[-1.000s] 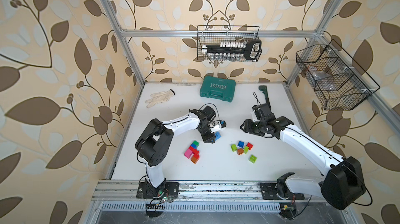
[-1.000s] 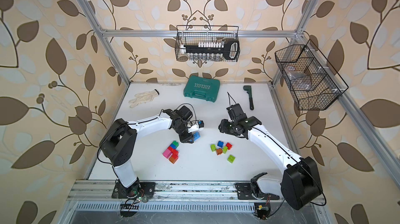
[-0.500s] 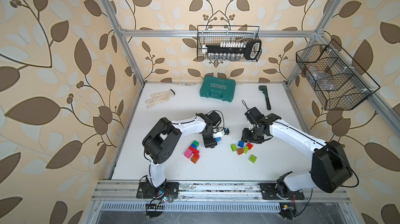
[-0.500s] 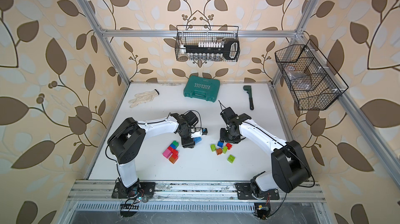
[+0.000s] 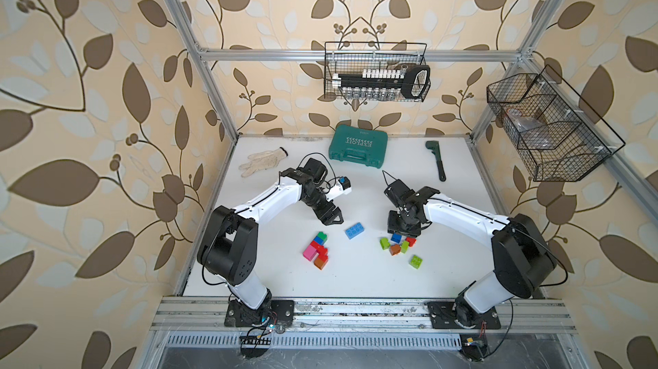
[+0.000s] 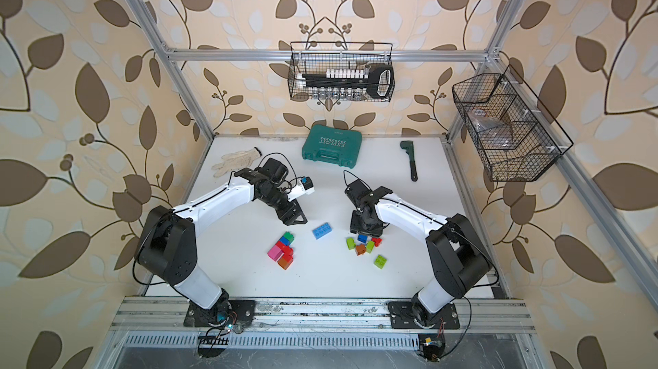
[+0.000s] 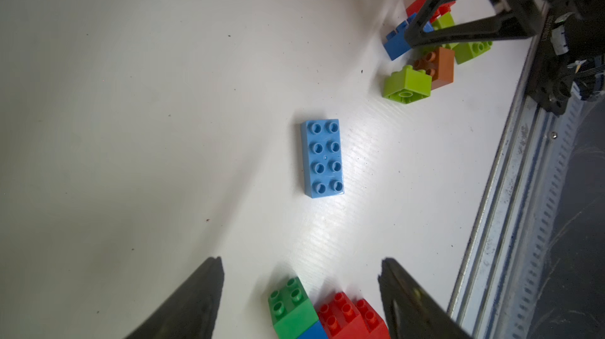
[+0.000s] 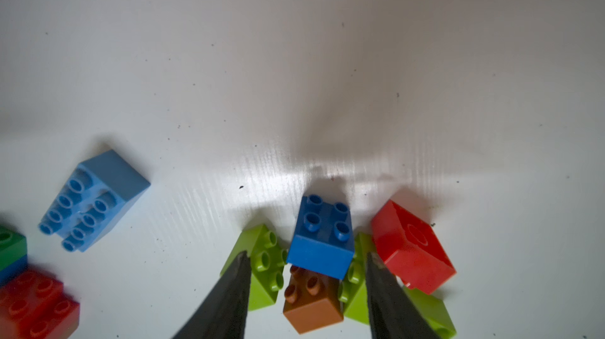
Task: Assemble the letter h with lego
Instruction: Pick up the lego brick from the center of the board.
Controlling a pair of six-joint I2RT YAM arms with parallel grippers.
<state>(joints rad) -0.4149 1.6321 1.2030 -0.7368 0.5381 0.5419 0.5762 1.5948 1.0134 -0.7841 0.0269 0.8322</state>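
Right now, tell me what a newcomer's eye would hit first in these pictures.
The long light-blue eight-stud plastic brick lies alone mid-table between both arms. On the left arm's side sits a tight clump of pink, red, green and orange bricks; on the other the right gripper stands open astride a dark-blue square brick.

In the left wrist view the picture's edge cuts off the green, blue and red stack (image 7: 343,317) and both fingers (image 7: 196,304) of the left claw (image 7: 301,259). In the right wrist view the fingers (image 8: 226,301) of the right claw (image 8: 306,254) cover parts of two lime bricks (image 8: 266,263) and of a third lime brick (image 8: 432,314), which the edge also clips. In both top views that claw hides part of the dark blue brick (image 5: 396,238), and what lies in the side wire basket (image 5: 569,157) is too small to tell.
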